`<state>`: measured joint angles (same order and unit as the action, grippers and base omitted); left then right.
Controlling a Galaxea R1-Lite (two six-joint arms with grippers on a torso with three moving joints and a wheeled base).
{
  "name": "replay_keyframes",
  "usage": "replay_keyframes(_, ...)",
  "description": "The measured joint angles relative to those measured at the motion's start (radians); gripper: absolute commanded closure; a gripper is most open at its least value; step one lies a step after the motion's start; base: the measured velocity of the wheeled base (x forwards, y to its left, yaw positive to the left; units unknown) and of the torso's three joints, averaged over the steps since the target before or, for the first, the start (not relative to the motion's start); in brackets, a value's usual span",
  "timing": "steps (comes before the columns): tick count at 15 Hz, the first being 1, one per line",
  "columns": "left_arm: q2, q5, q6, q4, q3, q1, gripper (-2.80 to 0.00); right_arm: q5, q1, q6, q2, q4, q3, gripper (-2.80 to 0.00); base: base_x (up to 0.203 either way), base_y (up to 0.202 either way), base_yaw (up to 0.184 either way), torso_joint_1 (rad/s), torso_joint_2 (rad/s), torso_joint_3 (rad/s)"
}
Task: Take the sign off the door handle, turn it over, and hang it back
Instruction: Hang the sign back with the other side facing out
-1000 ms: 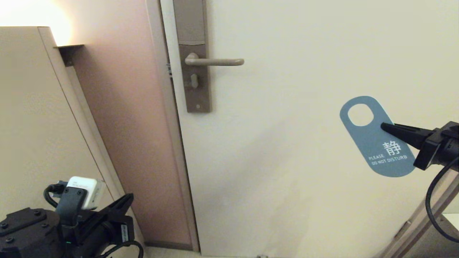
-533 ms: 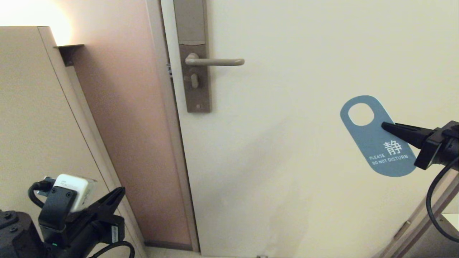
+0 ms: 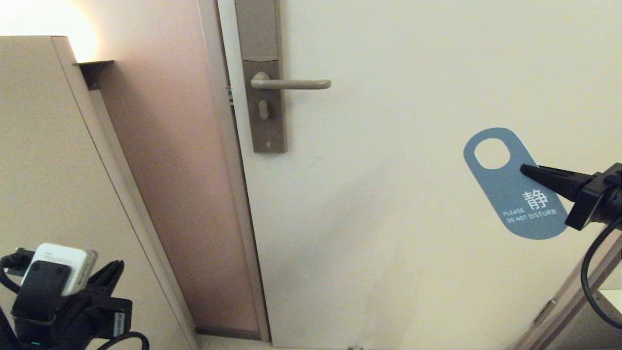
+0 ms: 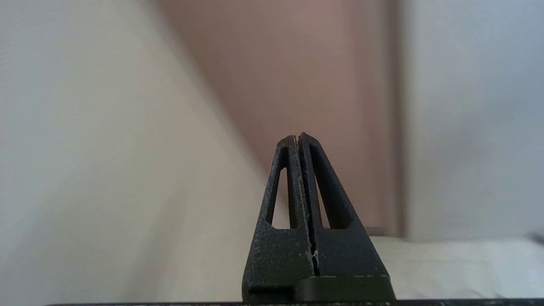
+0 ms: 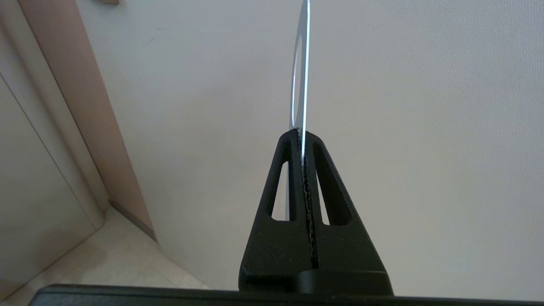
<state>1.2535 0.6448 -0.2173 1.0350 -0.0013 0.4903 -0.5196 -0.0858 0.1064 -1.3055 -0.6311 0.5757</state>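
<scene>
1. So, the right claw (image 3: 524, 169) is clamped on the sign (image 3: 510, 194), pinching it by the edge just under the round hole, about halfway along.
2. The sign is off the door handle (image 3: 290, 83) and well apart from it, held out in front of the cream door (image 3: 388, 194), low and over to the right side of the head view.
3. Blue face is toward the head camera, white lettering reading "PLEASE DO NOT DISTURB" with a big Chinese character above it. The sign leans a bit, hole end up and tipped to the left.
4. In the right wrist view you only get the sign (image 5: 302, 76) edge-on, a thin sliver sticking out from between the two claw (image 5: 302, 135) tips, which are pressed against it on both sides.
5. The handle is bare, lever level, sitting on its tall brown-grey plate (image 3: 265, 126) with the keyhole underneath.
6. The left claw (image 3: 114, 266) is down in the bottom left corner of the head view, by the beige cabinet panel (image 3: 48, 146), holding nothing.
7. The left wrist view shows that claw (image 4: 298, 137) with its tips together, no gap, pointing at the pinkish wall (image 4: 276, 76).
</scene>
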Motion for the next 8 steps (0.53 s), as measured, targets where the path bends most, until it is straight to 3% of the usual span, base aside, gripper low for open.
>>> replay_keyframes(3, -0.044, 0.046, -0.059, -0.005, 0.0, -0.103, 0.0, 0.0, 0.0, 0.0, 0.01, 0.0, -0.004, 0.0, 0.0, 0.0, 0.0, 0.0, 0.0, 0.0)
replay_keyframes(8, -0.181, 0.049, -0.146, -0.071, 0.0, -0.268, 0.0, -0.003, 0.0, 0.0, 0.024, 0.0, -0.009, 0.0, 0.0, 0.0, 0.0, 0.0, 0.0, 0.0)
